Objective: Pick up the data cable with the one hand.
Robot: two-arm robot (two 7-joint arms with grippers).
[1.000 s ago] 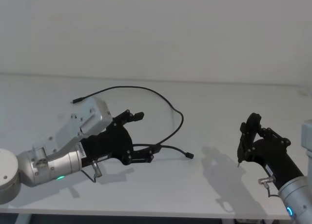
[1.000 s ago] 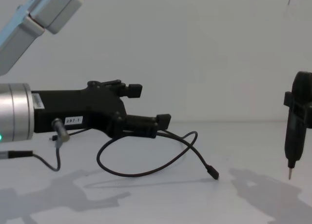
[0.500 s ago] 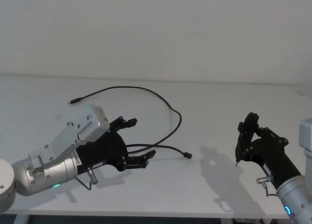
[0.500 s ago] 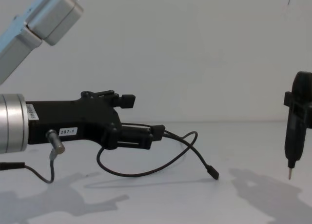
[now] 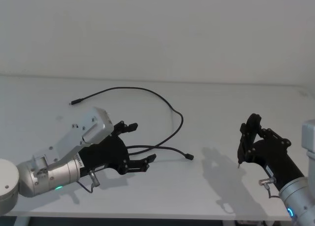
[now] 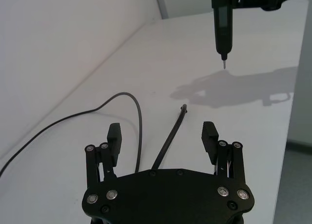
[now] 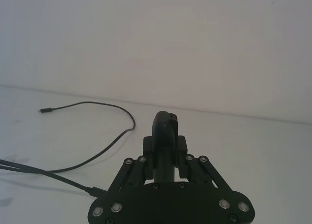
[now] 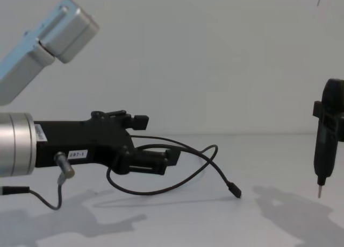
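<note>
At eight o'clock the left gripper [image 5: 141, 142] lies low, jaws spread wide and empty astride the data cable [image 5: 147, 90] looping through the table's [image 5: 221, 98] centre, apparently ready to pinch it; the right gripper [image 5: 248, 142] waits at four o'clock, clamped on a pointed tool [image 8: 321, 161].

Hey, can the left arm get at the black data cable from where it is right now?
Probably yes. The left end effector is open, and two strands of the data cable run between its fingers with nothing in the way. The right end effector hangs well off to the side.
</note>
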